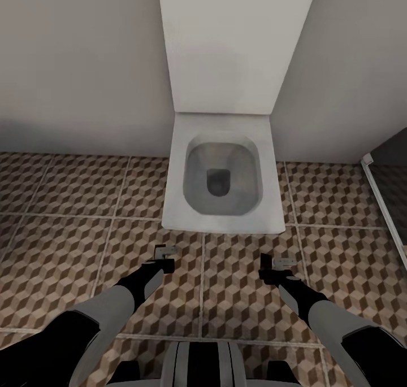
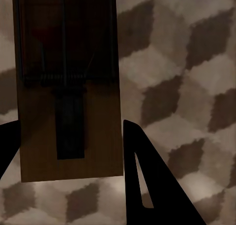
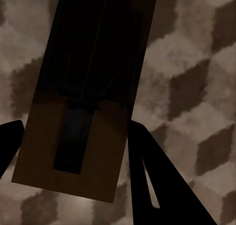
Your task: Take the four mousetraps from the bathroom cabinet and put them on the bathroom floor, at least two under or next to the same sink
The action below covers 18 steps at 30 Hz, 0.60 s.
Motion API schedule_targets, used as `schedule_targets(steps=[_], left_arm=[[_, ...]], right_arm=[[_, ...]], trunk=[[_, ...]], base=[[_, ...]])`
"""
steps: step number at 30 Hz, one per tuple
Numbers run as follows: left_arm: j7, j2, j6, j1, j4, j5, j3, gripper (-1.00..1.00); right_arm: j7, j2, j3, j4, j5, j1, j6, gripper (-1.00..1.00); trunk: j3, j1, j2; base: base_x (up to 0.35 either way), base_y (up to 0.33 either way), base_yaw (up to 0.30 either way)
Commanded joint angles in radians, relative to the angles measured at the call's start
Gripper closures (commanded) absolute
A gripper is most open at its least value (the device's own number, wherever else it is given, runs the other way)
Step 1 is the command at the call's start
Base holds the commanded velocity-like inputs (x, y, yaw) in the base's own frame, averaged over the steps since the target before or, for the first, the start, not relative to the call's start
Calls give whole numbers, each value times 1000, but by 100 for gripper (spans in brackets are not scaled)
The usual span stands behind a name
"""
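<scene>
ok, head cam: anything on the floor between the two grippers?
Nothing. In the head view the stretch between the left gripper and the right gripper is bare patterned floor tile.

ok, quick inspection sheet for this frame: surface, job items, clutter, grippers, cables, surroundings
Surface: patterned tile floor.
Job's things: one mousetrap between the left gripper's fingers, another mousetrap between the right's.
Clutter: nothing seen.
Grippers: left gripper and right gripper each shut on a trap, held above the floor before the toilet.
Cables: nothing seen.
Surroundings: white toilet against a plain wall; white-framed edge at right.
</scene>
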State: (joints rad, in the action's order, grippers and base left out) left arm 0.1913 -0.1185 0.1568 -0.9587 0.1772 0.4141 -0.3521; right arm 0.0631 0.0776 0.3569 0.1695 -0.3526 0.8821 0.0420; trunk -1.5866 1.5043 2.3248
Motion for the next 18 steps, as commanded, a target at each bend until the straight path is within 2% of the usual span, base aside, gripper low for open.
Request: schedule_targets(steps=[1,18], left_arm=[[7,0,6,0,2,6,-9,100],[8,0,6,0,2,6,-9,100]], right_arm=[[3,1,8,2,-13,0,4,100],[3,1,8,2,-13,0,4,100]], trunk=[[0,0,0],[0,0,0]], base=[[0,0,0],[0,0,0]])
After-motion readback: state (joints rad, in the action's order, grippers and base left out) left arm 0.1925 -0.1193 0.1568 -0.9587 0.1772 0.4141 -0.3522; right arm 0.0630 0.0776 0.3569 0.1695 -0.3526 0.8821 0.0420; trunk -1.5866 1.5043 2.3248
